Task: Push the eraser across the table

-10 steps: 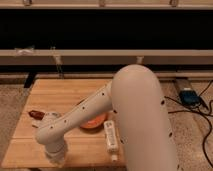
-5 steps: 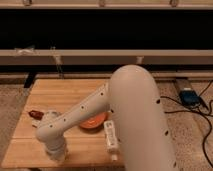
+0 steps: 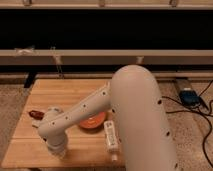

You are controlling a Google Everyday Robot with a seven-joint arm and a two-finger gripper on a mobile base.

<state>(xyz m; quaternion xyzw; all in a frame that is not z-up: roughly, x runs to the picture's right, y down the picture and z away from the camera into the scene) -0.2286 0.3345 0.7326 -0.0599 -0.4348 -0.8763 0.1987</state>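
While the arm (image 3: 80, 112) overlaps orange plate (image 3: 95, 123), closed pincer (image 3: 59, 150) hangs over table (image 3: 65, 92).

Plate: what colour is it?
Orange plate, camera view. The gripper is low over the table, front left.

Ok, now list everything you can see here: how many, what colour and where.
table: one, pale wood planks, centre-left of the view
plate: one, orange, mid-table, partly behind the arm
cream-white block: one, right of the plate, near the table's front edge
red-brown item: one, at the table's left edge
blue device: one, on the floor at right, among black cables
eraser: none in view
arm: one, white with black dots, reaching left over the table
end effector: one, white, shut, low over the table's front-left part
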